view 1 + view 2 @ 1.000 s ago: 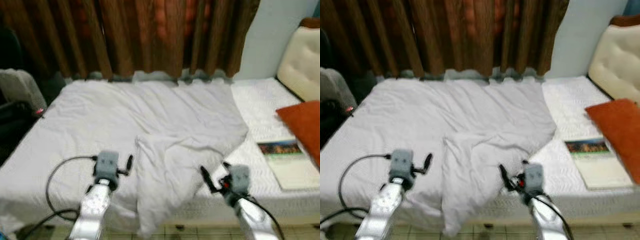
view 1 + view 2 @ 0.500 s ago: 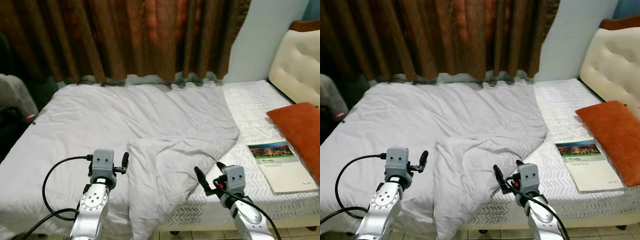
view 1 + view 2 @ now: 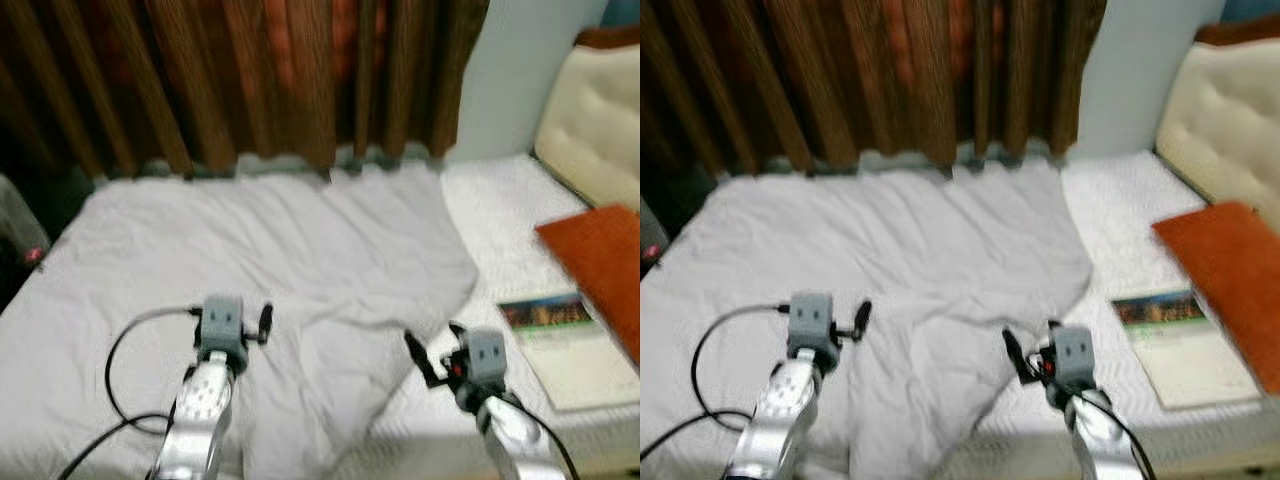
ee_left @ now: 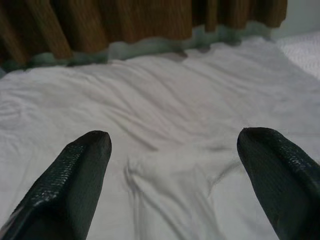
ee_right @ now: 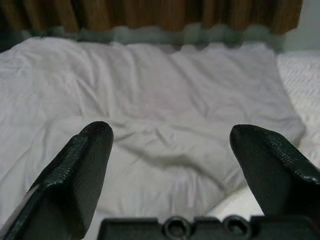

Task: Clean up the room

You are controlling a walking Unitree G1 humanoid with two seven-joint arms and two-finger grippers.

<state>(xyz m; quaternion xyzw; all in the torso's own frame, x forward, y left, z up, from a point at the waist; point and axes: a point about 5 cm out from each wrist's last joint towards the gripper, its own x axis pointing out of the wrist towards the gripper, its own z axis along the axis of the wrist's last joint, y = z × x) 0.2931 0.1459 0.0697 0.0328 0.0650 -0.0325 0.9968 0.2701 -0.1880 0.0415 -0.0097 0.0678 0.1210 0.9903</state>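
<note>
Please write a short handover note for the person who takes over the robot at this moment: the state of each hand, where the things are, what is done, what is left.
Left hand: open, holding nothing, over the grey sheet.
Right hand: open, holding nothing, by the sheet's folded edge.
Things: the sheet lies rumpled across the bed, one corner folded back. A book lies on the bare mattress next to an orange pillow.
Done: nothing visible.
Left: probably spread the sheet flat, then tidy the book and pillow.
</note>
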